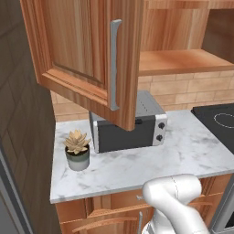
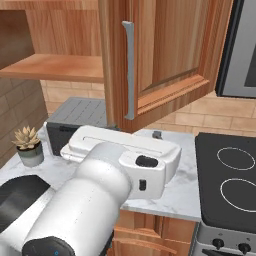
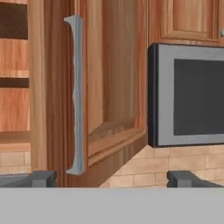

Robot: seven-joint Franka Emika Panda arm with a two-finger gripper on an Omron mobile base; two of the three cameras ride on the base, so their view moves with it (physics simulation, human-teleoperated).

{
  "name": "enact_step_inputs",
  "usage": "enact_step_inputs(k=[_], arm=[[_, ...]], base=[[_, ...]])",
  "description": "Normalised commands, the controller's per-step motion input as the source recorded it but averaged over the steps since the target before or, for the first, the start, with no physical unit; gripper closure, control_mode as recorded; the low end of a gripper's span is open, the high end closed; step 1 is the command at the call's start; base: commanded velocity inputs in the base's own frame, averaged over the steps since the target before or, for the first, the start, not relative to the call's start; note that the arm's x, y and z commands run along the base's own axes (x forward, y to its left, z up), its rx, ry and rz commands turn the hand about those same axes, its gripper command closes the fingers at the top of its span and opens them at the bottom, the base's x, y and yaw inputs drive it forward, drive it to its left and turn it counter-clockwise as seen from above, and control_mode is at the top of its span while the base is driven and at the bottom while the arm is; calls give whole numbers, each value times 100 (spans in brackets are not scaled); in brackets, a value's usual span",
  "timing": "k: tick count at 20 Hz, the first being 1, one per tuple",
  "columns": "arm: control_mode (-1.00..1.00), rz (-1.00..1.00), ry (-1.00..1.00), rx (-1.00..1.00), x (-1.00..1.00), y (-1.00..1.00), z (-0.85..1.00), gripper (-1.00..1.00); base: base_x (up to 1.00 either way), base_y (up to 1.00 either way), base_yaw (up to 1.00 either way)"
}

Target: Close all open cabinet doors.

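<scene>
Hovering with my gripper (image 3: 111, 178) spread wide and holding nothing; fingertips (image 3: 40, 178) sit far apart at the bottom of the hand view. Straight ahead of my hand, slightly toward my left finger, hangs the open cabinet door (image 3: 111, 83), swung out toward me nearly edge-on, with its silver bar handle (image 3: 77, 94) running vertical just above my left fingertip. Not touching it, gap between us.

Beyond the door on my left side: the bare cabinet shelf (image 1: 183, 61) it should cover. On my right side, past the door: a dark-glass microwave (image 3: 190, 94) in the wall, and a closed upper door (image 3: 186, 19) above it. Below my hand: marble counter (image 1: 137, 169), grey toaster oven (image 1: 130, 130) under the door's lower edge, small potted succulent (image 1: 77, 148) farther left, black cooktop (image 2: 227, 182) to the right.

Step, as I judge it: approach done-ish, push not yet begun. Next move calls for getting onto the door's outer face near the handle edge and sweeping it toward the shelf opening, no grasp needed.

Hard to tell: hinge side is cut off at the top, the door's top edge is out of frame, my own arm (image 2: 100, 200) blocks the counter centre in the right base view. Whether other doors stand open elsewhere, I cannot tell.
</scene>
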Motion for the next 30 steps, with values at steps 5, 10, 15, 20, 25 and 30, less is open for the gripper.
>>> enact_step_inputs(k=[5, 10, 15, 20, 25, 30], arm=[[-100, 21, -1, 3, 43, -43, 0, -100], [-100, 22, 0, 4, 65, -29, 0, -100], [-100, 22, 0, 3, 67, -16, -3, -100], [-100, 19, 0, 1, 71, -1, -12, -100], [-100, 15, 0, 0, 73, 0, -16, -100], [-100, 13, 0, 0, 74, 4, -22, -100]], base=[[0, 0, 0], [0, 0, 0], [0, 0, 0], [0, 0, 0], [0, 0, 0], [0, 0, 0]])
